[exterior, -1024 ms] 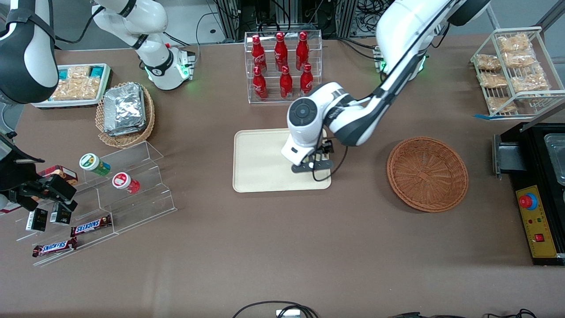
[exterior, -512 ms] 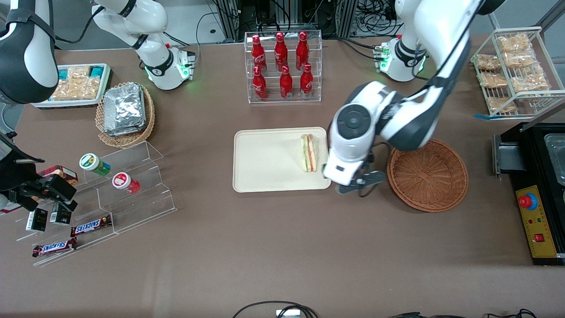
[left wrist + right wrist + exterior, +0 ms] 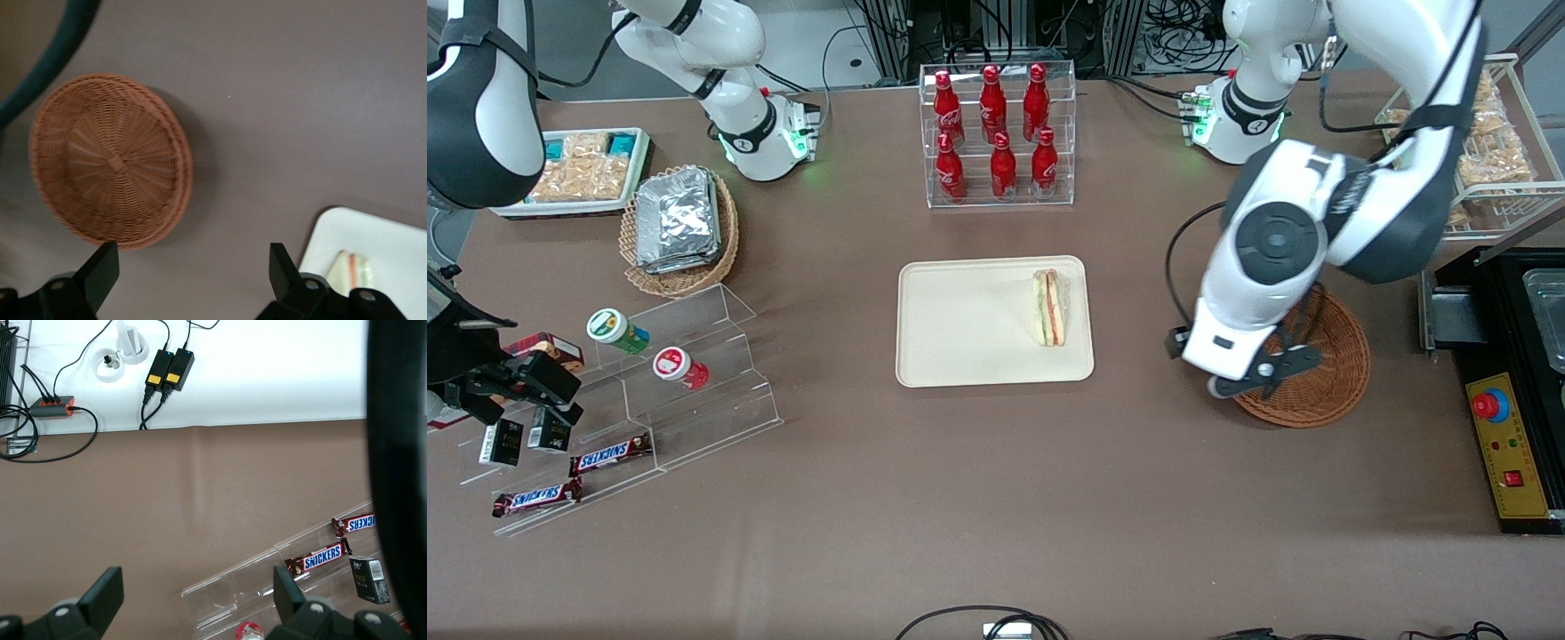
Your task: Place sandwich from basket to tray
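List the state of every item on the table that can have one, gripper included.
sandwich: wrapped, lying on the tray, near its edge toward the working arm
tray: holds only the sandwich
basket: empty
gripper: open, holding nothing, raised above the table beside the basket
cola bottles: upright, capped, in the clear rack

Reddish-brown woven basket (image 3: 1325, 373), radial weave pattern. Cream-beige tray (image 3: 969, 324). White sandwich (image 3: 1050, 308), orange, red, green stripes at edge. Black-fingered gripper (image 3: 1258, 378) over basket rim, fingers spread. Brown table (image 3: 996, 498). Red bottles (image 3: 996, 133).
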Robot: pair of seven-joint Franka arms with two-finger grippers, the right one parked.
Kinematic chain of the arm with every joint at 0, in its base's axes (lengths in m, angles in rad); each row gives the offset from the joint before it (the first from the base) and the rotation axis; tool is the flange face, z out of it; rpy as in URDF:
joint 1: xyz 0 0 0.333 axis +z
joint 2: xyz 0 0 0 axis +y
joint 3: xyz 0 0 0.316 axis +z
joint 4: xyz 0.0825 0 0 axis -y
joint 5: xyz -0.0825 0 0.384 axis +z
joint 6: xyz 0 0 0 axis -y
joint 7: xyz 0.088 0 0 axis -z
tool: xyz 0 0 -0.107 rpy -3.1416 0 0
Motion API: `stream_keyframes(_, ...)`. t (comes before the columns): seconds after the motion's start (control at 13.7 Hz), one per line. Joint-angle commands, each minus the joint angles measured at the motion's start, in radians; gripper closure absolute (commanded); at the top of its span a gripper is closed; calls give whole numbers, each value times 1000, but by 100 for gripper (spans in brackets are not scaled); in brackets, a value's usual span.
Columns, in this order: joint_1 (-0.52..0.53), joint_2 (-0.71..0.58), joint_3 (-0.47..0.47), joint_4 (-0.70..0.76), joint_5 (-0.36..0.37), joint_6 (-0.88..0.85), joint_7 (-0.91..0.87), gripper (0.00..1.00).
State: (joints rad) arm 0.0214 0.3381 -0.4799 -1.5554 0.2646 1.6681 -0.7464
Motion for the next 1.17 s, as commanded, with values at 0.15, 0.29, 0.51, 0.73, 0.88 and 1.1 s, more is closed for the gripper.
stream_keyframes(0.15, 115, -117, 27, -15, -74, -108, 298, 0)
stream_keyframes(0.29, 91, -180, 145, -20, -148, -142, 437, 0)
stream_keyframes(0.51, 91, -244, 230, -18, -177, -217, 620, 0)
stream_keyframes(0.73, 94, -292, 294, -18, -222, -243, 758, 0)
stream_keyframes(0.88, 98, -313, 297, -15, -223, -254, 809, 0)
stream_keyframes(1.1, 100, -338, 293, -14, -222, -252, 812, 0)
